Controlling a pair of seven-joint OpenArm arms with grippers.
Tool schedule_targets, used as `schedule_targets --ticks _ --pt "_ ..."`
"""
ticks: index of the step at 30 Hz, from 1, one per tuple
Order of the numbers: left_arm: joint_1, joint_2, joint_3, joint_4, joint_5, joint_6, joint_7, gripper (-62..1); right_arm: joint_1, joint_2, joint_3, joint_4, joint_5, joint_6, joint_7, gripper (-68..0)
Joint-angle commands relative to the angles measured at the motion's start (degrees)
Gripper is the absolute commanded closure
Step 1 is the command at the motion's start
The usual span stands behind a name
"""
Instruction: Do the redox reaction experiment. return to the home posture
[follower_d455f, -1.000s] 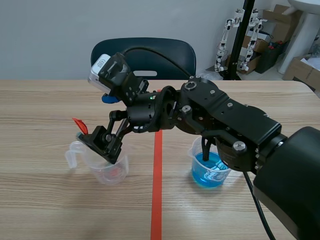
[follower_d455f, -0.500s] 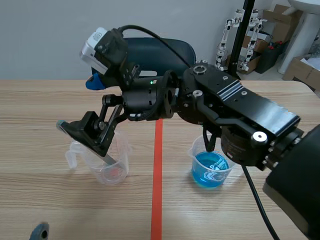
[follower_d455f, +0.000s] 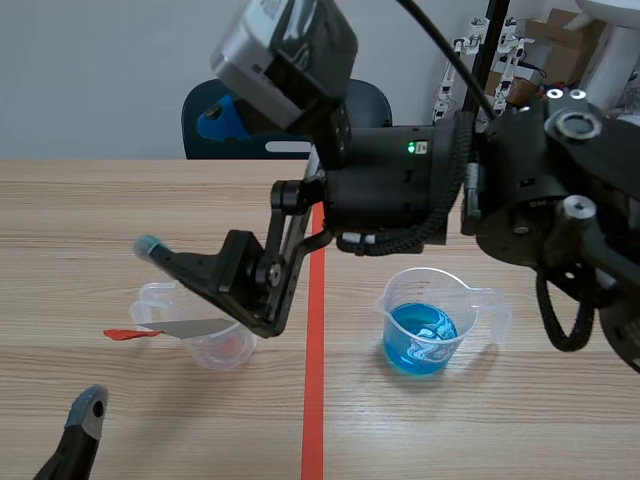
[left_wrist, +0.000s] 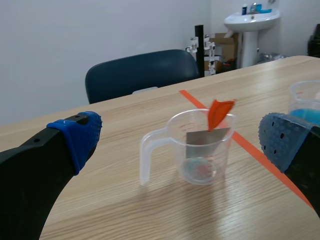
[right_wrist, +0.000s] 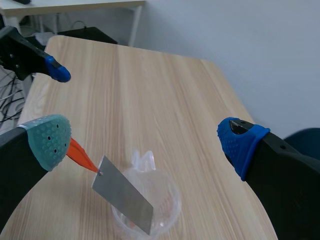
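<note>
The right gripper (right_wrist: 145, 144) reaches across to the left half of the scene view and hangs just above the clear cup (follower_d455f: 215, 348) at the lower left. Its jaws stand wide apart and hold nothing. The metal strip (follower_d455f: 195, 327) leans in that cup. Its long axis runs almost level, and the red tip points out over the rim toward the left edge. The strip seems free of both jaws, so I judge the way home goes up and to the right. The left gripper (left_wrist: 180, 142), also spread and empty, sits at the bottom left corner, near this cup.
</note>
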Motion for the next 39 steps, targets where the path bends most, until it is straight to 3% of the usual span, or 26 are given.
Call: schedule_targets --ticks 1,3,5,9,18,24,29,39 --pt "0.3 -0.3 -1.4 1.3 -0.4 0.1 1.0 -62.3 -0.9 0.6 3.2 1.0 1.0 -2.2 0.6 -60.8" --pt "0.3 -1.0 -2.3 2.5 -0.4 -0.2 3.7 -62.3 -3.4 1.7 6.4 2.9 1.0 -4.5 0.6 -60.8" --pt "0.4 -2.0 -3.1 3.4 -0.4 -2.4 5.7 -62.3 -6.1 2.8 10.0 4.6 1.0 -6.0 0.6 -60.8" --pt "0.4 -4.0 -5.3 4.8 -1.9 -8.9 9.1 -62.3 -11.8 4.4 17.5 7.5 0.7 -8.6 0.7 -60.8" --pt "0.5 -6.0 -13.7 9.7 -2.3 -24.9 18.1 -62.3 -25.6 4.5 33.4 11.9 -3.1 -18.3 2.1 -60.8" --pt "3.6 -6.0 -17.2 14.6 -2.3 -28.2 18.7 -62.3 -33.7 4.5 39.6 16.3 -5.5 -23.1 2.5 -60.8" --pt "5.6 -6.0 -19.5 17.4 -2.3 -28.3 18.7 -62.3 -39.1 4.5 42.0 19.9 -7.7 -27.1 2.4 -60.8" --pt "7.7 -6.0 -21.0 22.6 -2.3 -28.2 18.6 -62.3 -43.6 4.5 44.9 20.3 -7.6 -27.3 -2.2 -60.8"
